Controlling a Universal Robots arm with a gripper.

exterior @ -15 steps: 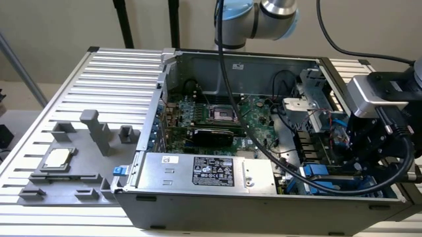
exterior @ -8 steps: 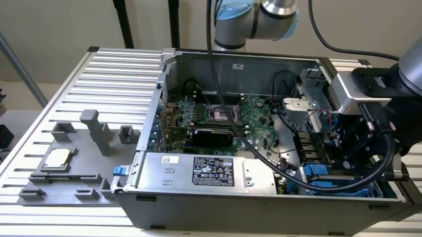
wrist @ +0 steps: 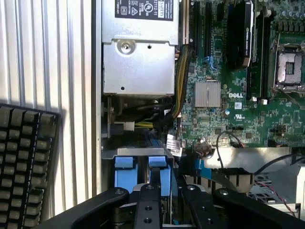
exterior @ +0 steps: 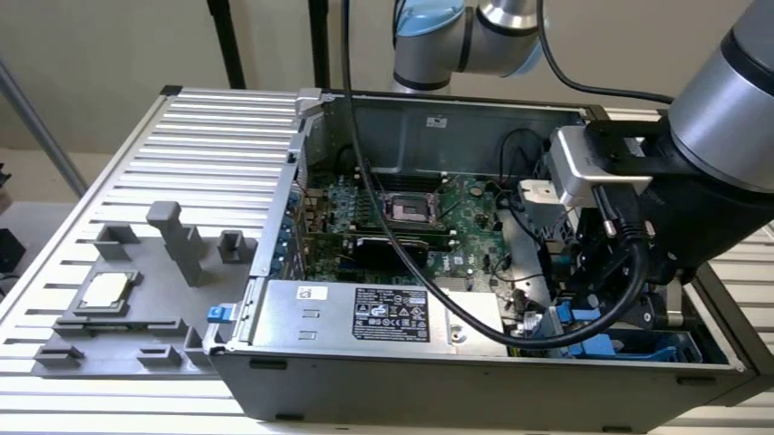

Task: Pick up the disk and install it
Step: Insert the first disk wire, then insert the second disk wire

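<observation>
The scene holds one case (exterior: 484, 385), one motherboard (exterior: 466, 207), one power supply (exterior: 308, 313), one chip (exterior: 107, 288), one keyboard (wrist: 24, 162) and one gripper (wrist: 170, 192).

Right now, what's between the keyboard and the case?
Just bare ribbed table top lies between the keyboard and the case; the wrist view shows that.

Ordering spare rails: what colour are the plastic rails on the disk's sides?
Blue; the disk's rails show best in the wrist view.
</observation>
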